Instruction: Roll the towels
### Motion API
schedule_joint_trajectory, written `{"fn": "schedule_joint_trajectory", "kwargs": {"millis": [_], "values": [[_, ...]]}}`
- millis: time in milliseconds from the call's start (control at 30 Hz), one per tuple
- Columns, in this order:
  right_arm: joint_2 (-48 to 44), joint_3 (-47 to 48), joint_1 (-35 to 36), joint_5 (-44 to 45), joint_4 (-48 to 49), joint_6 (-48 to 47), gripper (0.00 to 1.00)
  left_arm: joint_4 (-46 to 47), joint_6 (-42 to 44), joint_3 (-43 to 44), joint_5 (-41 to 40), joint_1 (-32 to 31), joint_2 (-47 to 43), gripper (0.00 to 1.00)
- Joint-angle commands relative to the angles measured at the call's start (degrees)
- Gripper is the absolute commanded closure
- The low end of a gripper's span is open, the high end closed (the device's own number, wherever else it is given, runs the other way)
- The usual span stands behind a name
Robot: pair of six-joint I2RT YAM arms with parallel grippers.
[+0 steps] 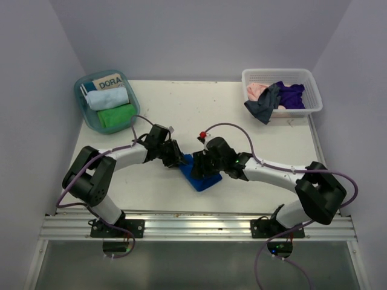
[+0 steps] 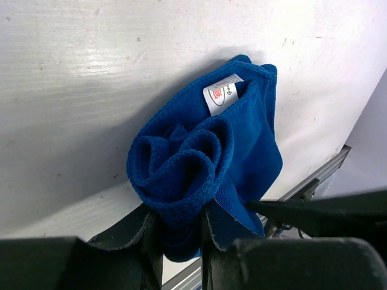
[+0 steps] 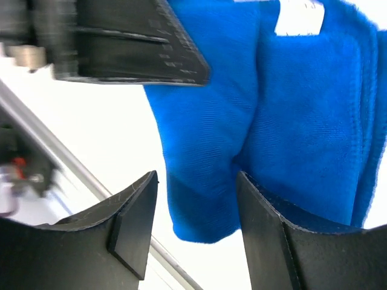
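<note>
One blue towel [image 2: 242, 151]: left claw [image 2: 178, 229] pinches its rolled end, right claw [image 3: 196, 181] straddles it, spread

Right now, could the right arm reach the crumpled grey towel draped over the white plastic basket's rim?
Probably yes: bare table separates the grey towel from the right hand, which is open around the royal blue towel.

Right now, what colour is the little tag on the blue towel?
White, with a small red mark. The tag shows best in the left wrist view.
</note>
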Motion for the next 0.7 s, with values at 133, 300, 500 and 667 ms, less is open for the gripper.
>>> {"fn": "schedule_joint_trajectory", "kwargs": {"millis": [133, 300, 500, 667], "values": [[-1.02, 12.70, 13.07, 30.07, -19.81, -9.48, 0.41, -3.35, -2.21, 0.08, -2.74, -0.27, -2.48, 0.85], [3.99, 18.33, 20.01, 43.78, -23.94, -12.81, 0.41, -3.35, -2.30, -0.01, -2.47, -0.36, -2.22, 0.84], [10.41, 21.86, 25.12, 51.26, -25.26, -16.16, 0.41, -4.23, -2.22, 0.52, -3.18, -0.45, -2.39, 0.83], [14.10, 22.04, 26.79, 52.94, -25.18, -15.20, 0.41, -4.14, -2.39, 0.52, -3.27, -0.45, -2.31, 0.82]]}}
